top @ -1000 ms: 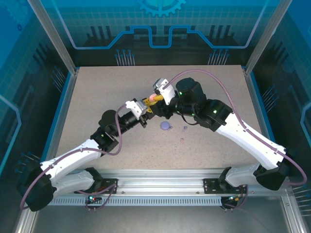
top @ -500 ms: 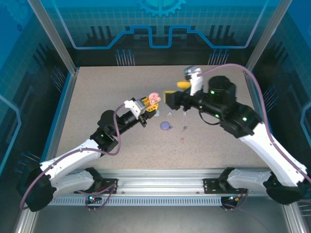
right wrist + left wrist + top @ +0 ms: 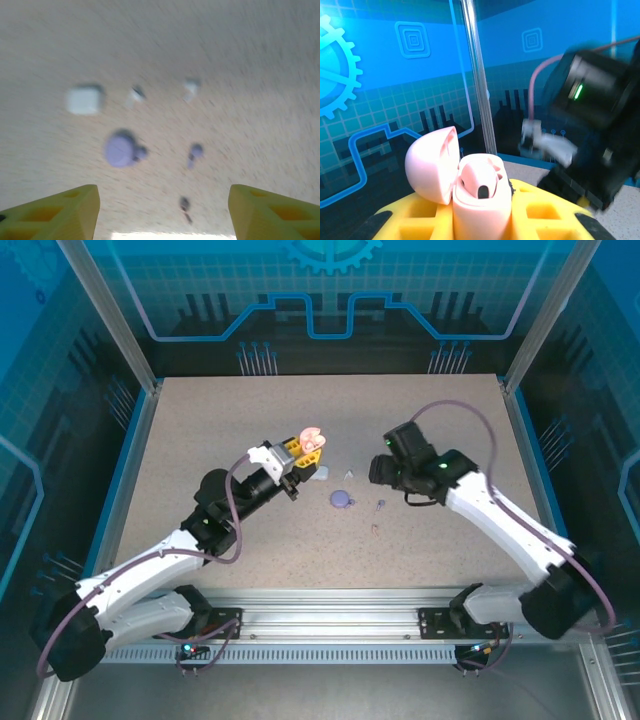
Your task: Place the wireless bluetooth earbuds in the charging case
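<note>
Since half a second ago the right arm has swung down from its raised reach beside the left claw and drawn back to the right, its wrist now low over the scattered pieces. The left arm has hardly shifted. It stretches from the near left corner, elbow low and forearm angled toward the centre. The left claw (image 3: 300,454) is clenched on the pink charging case (image 3: 312,438), holding it upright off the desk.

In the left wrist view we see yellow fingers (image 3: 545,220) with square pockets gripping the case's smooth, glossy shell. Its domed lid (image 3: 432,167) is hinged back to the left, and a pink earbud (image 3: 481,186) with a dark oval spot sits in the well.

The right claw (image 3: 162,200) is released, its yellow fingers wide apart above the speckled surface. Below it, all blurred, lie:
- a squarish white case (image 3: 85,99)
- a white earbud (image 3: 135,95) just beside that case
- a second white earbud (image 3: 191,88) further right
- a round purple case (image 3: 120,150)
- a purple earbud (image 3: 194,152) near the purple case
- a small darker earbud (image 3: 185,205) nearest the claw
</note>
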`<state>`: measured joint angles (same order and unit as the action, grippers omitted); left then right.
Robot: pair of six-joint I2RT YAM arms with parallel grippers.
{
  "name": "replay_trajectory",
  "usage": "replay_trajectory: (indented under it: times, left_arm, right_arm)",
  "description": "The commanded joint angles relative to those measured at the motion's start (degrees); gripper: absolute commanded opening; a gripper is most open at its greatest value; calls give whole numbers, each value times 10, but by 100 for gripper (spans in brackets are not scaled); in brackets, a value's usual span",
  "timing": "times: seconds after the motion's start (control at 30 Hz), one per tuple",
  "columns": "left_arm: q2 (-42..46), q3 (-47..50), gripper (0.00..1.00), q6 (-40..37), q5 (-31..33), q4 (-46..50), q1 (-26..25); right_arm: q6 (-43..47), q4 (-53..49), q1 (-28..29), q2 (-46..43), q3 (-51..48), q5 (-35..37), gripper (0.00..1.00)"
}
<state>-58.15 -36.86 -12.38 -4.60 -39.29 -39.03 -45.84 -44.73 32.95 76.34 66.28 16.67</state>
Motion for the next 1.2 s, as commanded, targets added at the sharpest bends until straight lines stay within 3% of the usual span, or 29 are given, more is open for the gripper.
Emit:
replay_trajectory:
  times: [0.0, 0.47, 0.67, 1.17]
  left_arm:
    - [16, 7, 0, -3, 13, -20, -2]
    - [15, 10, 0, 10, 10, -26, -2]
    - [12, 7, 0, 12, 8, -23, -2]
    - [11, 6, 0, 14, 8, -24, -2]
  right_arm:
    - [-83, -41, 0, 36, -18, 16, 65]
    - [-79, 22, 59, 161, -79, -29, 49]
    - [-54, 81, 64, 185, -102, -58, 46]
    - [-50, 96, 63, 227, -107, -51, 36]
